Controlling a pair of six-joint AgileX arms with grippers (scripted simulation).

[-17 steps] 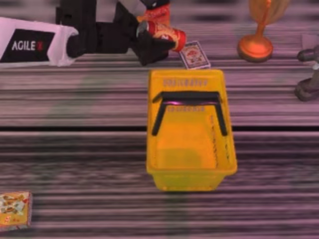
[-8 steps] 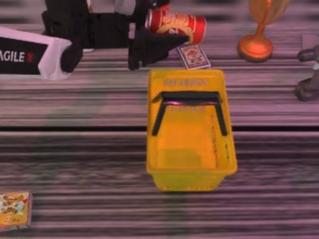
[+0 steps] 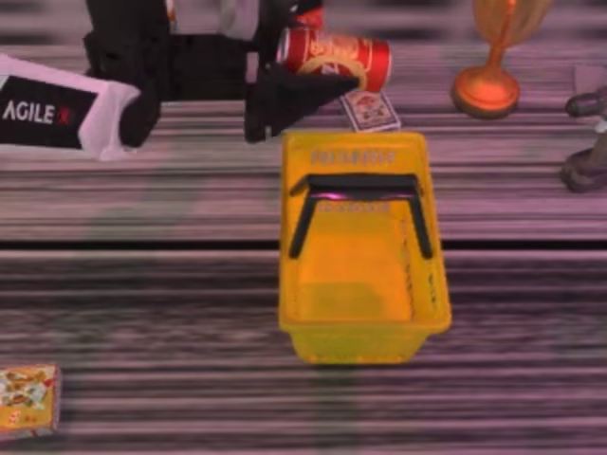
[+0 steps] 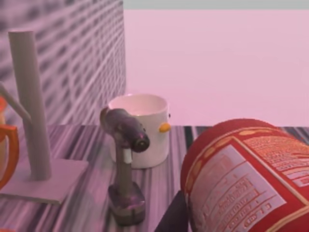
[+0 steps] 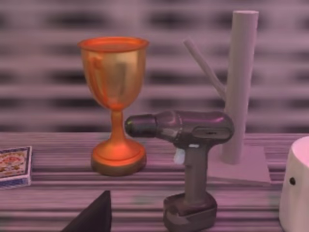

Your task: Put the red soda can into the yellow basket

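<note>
My left gripper (image 3: pixel 313 57) is shut on the red soda can (image 3: pixel 343 59), which lies on its side in the air, just beyond the far edge of the yellow basket (image 3: pixel 360 343). In the left wrist view the can (image 4: pixel 246 179) fills the near corner, with one black finger (image 4: pixel 176 217) against it. The basket stands upright at the table's middle, its black handles (image 3: pixel 360 185) folded over the far half. Of my right arm only one black fingertip (image 5: pixel 99 215) shows, off to the side with nothing by it; the arm is outside the top view.
A card pack (image 3: pixel 372 109) lies under the can, by the basket's far edge. An orange goblet (image 3: pixel 488 66) and a grey drill (image 3: pixel 588 142) stand at the far right. An orange bottle (image 3: pixel 303 17) is behind the gripper. A snack box (image 3: pixel 27 398) lies near left.
The left gripper has lifted the can off the table and carried it a little to the right. In the last half second it shifted only slightly toward the basket.
</note>
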